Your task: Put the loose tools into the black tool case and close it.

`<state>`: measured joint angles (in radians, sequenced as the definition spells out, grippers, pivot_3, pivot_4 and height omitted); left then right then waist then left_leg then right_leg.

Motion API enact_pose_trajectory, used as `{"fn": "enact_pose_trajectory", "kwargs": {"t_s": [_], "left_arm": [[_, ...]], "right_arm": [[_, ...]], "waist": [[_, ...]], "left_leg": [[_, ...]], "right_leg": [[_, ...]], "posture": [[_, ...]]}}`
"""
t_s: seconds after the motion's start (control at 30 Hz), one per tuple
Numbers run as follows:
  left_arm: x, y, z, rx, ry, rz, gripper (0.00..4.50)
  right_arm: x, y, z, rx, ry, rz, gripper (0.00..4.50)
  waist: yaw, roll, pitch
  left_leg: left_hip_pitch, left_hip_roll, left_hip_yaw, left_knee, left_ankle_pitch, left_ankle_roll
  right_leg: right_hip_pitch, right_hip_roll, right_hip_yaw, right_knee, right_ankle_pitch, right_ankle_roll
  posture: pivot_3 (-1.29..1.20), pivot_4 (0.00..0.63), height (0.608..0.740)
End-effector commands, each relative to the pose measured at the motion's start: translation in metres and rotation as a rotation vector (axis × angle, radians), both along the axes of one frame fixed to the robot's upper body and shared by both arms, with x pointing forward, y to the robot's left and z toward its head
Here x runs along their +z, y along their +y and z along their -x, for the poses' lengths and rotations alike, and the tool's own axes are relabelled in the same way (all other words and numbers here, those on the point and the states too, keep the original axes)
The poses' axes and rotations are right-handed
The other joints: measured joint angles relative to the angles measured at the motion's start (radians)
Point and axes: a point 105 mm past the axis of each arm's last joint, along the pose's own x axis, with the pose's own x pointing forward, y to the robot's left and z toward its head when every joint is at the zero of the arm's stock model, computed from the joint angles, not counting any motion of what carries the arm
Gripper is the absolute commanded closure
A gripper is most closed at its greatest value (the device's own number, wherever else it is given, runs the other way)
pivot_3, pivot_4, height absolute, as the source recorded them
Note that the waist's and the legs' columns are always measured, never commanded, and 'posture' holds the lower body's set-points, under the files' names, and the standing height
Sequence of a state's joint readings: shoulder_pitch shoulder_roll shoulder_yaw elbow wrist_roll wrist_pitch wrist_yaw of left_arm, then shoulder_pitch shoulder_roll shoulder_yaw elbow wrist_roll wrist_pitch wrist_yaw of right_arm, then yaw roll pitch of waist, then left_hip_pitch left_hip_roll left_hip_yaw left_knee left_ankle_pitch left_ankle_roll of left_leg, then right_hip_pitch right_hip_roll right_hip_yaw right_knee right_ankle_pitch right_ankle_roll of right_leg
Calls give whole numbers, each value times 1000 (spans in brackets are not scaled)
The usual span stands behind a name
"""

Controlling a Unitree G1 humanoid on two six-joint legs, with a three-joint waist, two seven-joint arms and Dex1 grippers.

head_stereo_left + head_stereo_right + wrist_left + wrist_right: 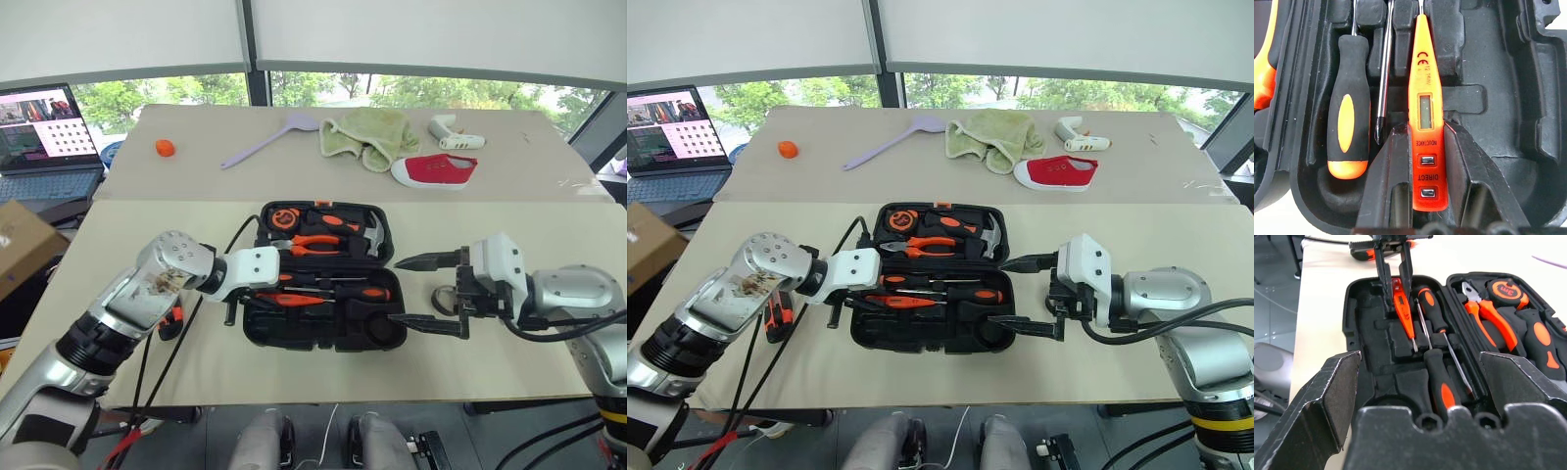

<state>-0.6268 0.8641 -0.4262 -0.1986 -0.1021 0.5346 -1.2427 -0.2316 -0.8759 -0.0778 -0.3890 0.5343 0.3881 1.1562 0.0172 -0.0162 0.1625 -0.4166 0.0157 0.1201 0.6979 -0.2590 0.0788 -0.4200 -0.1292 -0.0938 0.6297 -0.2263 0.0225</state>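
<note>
Tester pen pinched by left gripper in open case.

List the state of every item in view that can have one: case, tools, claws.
Black tool case: open, lying flat.
Tester pen: in the case, gripped at its end.
Left claw: shut on the tester pen.
Right claw: open, beside the case.
Two screwdrivers: lying in the case.
Laptop: open, screen on.
</note>
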Motion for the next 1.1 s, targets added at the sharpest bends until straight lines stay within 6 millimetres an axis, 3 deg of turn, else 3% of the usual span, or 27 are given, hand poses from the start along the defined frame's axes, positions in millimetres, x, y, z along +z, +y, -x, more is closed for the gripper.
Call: {"fn": "enact_pose_trajectory", "kwargs": {"t_s": [0.03, 0.17, 0.3, 0.5, 0.6, 0.67, 0.77, 0.97, 1.07, 1.1], "left_arm": [[-7, 7, 3, 14, 20, -48, 3904], [-11, 3, 6, 33, 48, -29, 3904], [-6, -1, 11, 14, 59, 31, 2428], [29, -7, 7, -88, -56, 161, 297], [45, -12, 6, -97, -105, 265, 297], [44, -13, 7, -69, -88, 318, 297], [33, -12, 4, -52, -90, 313, 986], [16, -14, -15, 31, -121, 352, 3193], [6, -15, -15, 27, -132, 350, 4326], [2, -16, -11, 4, -116, 339, 4444]], "right_arm": [[7, 1, 0, 18, -16, 6, 0], [8, 1, -1, 21, -16, 11, 0], [12, 3, -3, 37, -53, -8, 0], [21, 8, -3, 77, -97, -68, 0], [21, 4, -5, 75, -98, -68, 0], [22, 3, -8, 69, -108, -74, 0], [22, 4, -10, 64, -120, -94, 0], [18, 2, -11, 43, -123, -110, 0], [16, 0, -10, 31, -125, -114, 0], [16, 0, -10, 28, -126, -116, 0]], "waist": [[-2, 0, 0], [-3, 0, 0], [-5, 0, 0], [-3, -1, 1], [0, -1, 1], [0, -1, 1], [-3, -1, 1], [-1, -1, 1], [-2, -1, 1], [-2, -1, 1]], "left_leg": [[0, 0, 0, 0, 0, 0], [0, 0, 0, 0, 0, 0], [0, 0, 0, 0, 0, 0], [0, 0, 0, 1, 0, 0], [-1, 0, 0, 3, 0, 0], [-1, 0, 0, 3, 0, 0], [0, 0, 0, 4, 0, 0], [-1, 0, 0, 5, 0, 0], [-1, 0, 0, 5, 0, 0], [-1, 0, 0, 4, 0, 0]], "right_leg": [[0, 0, 0, 0, 0, 0], [0, 0, 0, 0, 0, 0], [0, 0, 0, 0, 0, 0], [0, 0, 0, 1, 0, 0], [0, 0, 0, 1, 0, 0], [1, 0, 0, 1, 0, 0], [1, 0, 0, 1, 0, 0], [1, 0, -1, 2, 0, 0], [1, 0, -1, 2, 0, 0], [1, 0, 0, 2, 0, 0]], "posture": [[0, 150, 740], [0, 150, 740], [0, 150, 740], [0, 150, 740], [0, 150, 740], [0, 150, 740], [0, 150, 740], [0, 150, 740], [0, 150, 740], [0, 150, 740]]}}
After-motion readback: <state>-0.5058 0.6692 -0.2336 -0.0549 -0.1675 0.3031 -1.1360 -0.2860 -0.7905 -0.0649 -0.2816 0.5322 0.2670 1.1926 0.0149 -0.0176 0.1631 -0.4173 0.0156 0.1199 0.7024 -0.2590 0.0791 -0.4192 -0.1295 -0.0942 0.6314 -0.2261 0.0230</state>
